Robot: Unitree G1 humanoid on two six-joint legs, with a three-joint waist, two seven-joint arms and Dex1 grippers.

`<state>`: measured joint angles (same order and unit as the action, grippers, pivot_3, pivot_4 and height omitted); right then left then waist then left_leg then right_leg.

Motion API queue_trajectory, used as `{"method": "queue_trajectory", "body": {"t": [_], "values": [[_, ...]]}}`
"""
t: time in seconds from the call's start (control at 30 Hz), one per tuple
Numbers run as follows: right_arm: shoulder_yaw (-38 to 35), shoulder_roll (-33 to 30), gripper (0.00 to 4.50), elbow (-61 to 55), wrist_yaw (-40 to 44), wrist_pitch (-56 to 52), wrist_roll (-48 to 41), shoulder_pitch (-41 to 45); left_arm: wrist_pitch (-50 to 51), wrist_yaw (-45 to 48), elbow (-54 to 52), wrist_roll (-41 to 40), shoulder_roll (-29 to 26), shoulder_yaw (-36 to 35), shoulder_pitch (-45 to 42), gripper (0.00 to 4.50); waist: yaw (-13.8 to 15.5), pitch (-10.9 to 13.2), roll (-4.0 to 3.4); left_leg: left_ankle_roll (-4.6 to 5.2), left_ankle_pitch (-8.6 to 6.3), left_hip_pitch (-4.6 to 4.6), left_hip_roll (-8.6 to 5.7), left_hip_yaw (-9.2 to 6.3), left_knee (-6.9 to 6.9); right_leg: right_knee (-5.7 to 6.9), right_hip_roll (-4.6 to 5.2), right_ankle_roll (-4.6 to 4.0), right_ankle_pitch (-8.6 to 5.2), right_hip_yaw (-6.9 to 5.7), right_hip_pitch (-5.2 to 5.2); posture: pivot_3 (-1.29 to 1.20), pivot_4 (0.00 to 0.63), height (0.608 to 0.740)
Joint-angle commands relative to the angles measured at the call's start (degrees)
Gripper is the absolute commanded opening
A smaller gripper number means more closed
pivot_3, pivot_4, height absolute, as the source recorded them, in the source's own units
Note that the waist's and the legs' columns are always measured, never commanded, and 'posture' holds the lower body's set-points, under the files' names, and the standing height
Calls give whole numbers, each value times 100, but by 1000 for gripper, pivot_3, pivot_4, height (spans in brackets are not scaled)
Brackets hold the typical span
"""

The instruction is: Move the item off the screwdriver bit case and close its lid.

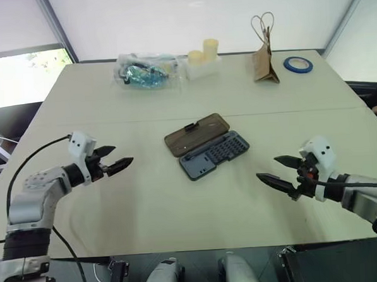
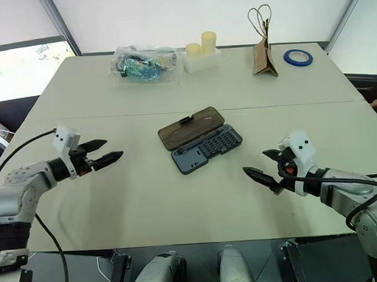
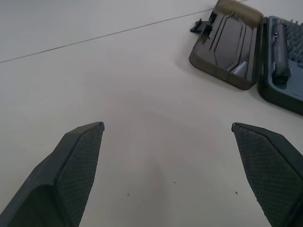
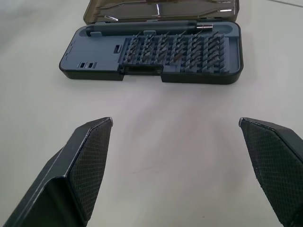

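Observation:
The screwdriver bit case [image 1: 216, 153] lies open at the middle of the table, with rows of small bits in its dark blue-grey tray. Its smoky-brown lid [image 1: 196, 133] is folded back flat on the table behind the tray, the black latch tab [image 1: 190, 126] at its far edge. The item [image 4: 147, 28], a slim dark rod, rests lengthwise in the tray along the hinge side. My left gripper [image 1: 123, 154] hovers open to the left of the case, well apart from it. On the case's right, my right gripper [image 1: 266, 167] is open too, holding nothing.
At the far side of the table stand a clear plastic bag [image 1: 144, 70] with teal contents, a white holder with yellow cylinders [image 1: 203, 57], a brown paper bag [image 1: 265, 64] and a blue tape roll [image 1: 298, 64]. Bare tabletop [image 1: 160, 205] surrounds the case.

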<state>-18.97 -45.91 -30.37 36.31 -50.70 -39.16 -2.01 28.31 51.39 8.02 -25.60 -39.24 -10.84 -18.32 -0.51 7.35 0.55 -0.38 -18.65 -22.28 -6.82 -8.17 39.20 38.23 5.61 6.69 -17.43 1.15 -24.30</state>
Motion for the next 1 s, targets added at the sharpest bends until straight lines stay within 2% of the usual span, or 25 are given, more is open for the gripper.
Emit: {"method": "queue_trajectory", "body": {"t": [0.03, 0.37, 0.43, 0.5, 0.6, 0.7, 0.77, 0.9, 1.0], "values": [[-153, -33, 4417, -115, -32, 148, 64, -16, -175, 41, 51, 15, -32, -79, -162, 4500, -2, 0, 0, 0, 0, 0, 0, 0, 0, 0, 0, 0, 0, 0, 0, 0, 150, 740], [-192, -50, 4417, -272, 41, -64, -362, 355, -275, 181, 244, 85, -40, 59, -440, 4500, -13, 0, 0, 0, 0, 0, 0, 0, 0, 0, 0, 0, 0, 0, 0, 0, 150, 740], [318, 104, 4417, -793, 80, -363, -1000, 764, -491, 426, 539, 256, -43, 315, -795, 4500, -14, 0, 0, 0, 0, 0, 0, 0, 0, 0, 0, 0, 0, 0, 0, 0, 150, 740], [810, 123, 4417, -1116, 98, -516, -1122, 991, -788, 687, 940, 492, -6, 598, -1208, 4500, 1, 0, 2, -6, 3, 0, 5, 0, 2, -1, -2, 0, 0, -5, -1, 0, 150, 740], [1145, 209, 4417, -882, -139, -448, -788, 1261, -1179, 1026, 1781, 717, 229, 913, -2018, 4500, 71, -3, 8, -8, 4, -1, 6, -8, 2, -1, -3, 0, 0, -16, 3, 0, 150, 740], [1331, 310, 4417, -539, -226, -256, -514, 1471, -2131, 1442, 3355, 1414, 725, 1542, -3341, 4500, 141, -1, 14, -5, 3, -9, -14, -5, 15, -2, 7, 0, 0, -18, 2, 0, 150, 740], [1436, 315, 4417, -462, -233, -181, -378, 1541, -2562, 1580, 4128, 1688, 936, 1702, -3848, 4500, 131, 2, 19, -3, 2, -14, -23, -10, 28, 0, 11, 1, 1, -26, 4, 0, 150, 740], [1572, 604, 4417, -535, -554, -84, -174, 1670, -3253, 1225, 5912, 2261, 1672, 1899, -4879, 4500, 69, 3, 23, 4, -1, -17, -23, -1, 21, 6, 18, 11, 6, -28, -7, 0, 150, 740], [1575, 796, 4417, -796, -862, -155, -136, 1591, -3303, 995, 6507, 2471, 1946, 1839, -5139, 4500, -35, 4, 25, 4, -1, -17, -22, 1, 10, 16, 22, 12, 7, -23, -18, 0, 150, 740]]}}
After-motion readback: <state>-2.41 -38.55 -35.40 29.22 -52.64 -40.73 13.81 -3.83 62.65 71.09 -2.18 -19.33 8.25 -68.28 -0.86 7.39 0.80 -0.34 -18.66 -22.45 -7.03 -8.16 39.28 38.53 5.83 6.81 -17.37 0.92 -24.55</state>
